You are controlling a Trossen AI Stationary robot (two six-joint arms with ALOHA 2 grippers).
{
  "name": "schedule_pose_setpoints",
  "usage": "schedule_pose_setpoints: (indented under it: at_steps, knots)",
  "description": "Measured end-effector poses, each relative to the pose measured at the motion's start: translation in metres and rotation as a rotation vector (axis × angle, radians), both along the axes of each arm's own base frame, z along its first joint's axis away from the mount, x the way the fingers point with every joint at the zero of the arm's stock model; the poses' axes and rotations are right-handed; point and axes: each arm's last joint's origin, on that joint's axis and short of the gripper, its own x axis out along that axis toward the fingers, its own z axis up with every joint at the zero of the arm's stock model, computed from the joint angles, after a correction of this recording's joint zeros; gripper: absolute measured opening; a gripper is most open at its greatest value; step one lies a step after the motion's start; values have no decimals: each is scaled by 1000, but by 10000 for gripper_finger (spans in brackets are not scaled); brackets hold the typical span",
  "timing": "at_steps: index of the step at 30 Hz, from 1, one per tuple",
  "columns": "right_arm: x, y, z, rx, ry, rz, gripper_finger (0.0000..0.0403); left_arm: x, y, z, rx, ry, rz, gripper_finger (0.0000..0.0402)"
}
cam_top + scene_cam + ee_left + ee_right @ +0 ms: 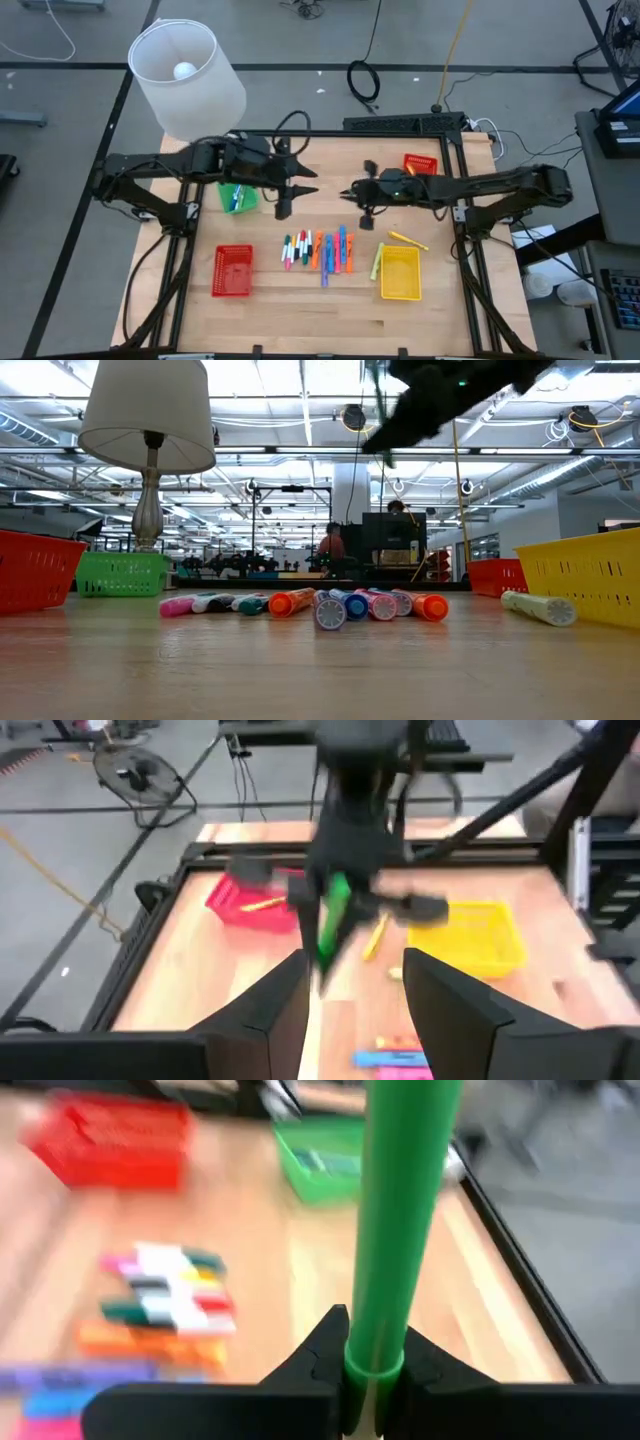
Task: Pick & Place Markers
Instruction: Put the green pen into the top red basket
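Note:
Several markers (320,250) in many colours lie side by side at the table's middle, also in the low view (330,605). Two yellow ones (407,240) lie beside the yellow basket (400,272). My right gripper (373,1370), above the table's middle (362,198), is shut on a green marker (400,1220). My left gripper (355,1010) hovers open just to its left (295,190), facing it and touching nothing. The green basket (237,197) below the left arm holds a few markers. My right gripper pinches the green marker by one end (375,1360) between its two fingers. The marker stands up crosswise to the fingers. In the left wrist view it stands upright, a little tilted (333,920), lifted clear of the table.
A red basket (232,270) sits near left and another red basket (422,165) far right with a yellow marker in it. A white lamp (185,75) stands at the far left corner. Bare wood lies along the near edge.

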Motion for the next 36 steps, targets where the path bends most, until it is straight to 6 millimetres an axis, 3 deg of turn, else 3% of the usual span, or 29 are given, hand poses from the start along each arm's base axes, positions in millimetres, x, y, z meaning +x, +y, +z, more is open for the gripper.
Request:
schedule_pose_setpoints:
  at_steps: [7,12,17,22,26,30,36]
  knots:
    - [-58,-3,15,22,169,-256,17,-11,9,-72,25,-72,51,170]
    - [-85,-4,21,80,193,-396,17,-33,11,-98,10,-192,72,170]
    - [-99,-14,12,81,213,-571,17,-54,6,-98,9,-353,26,170]
    - [-111,-30,-20,97,285,-683,17,-70,-7,-95,-12,-440,-129,170]
    - [-123,-51,-45,155,339,-801,17,-84,-15,-81,-7,-505,-168,170]
    - [-133,-65,-68,284,344,-831,17,-87,-20,-83,8,-478,-183,170]
    - [-148,-75,-85,311,391,-929,23,-86,-19,-84,19,-460,-132,170]
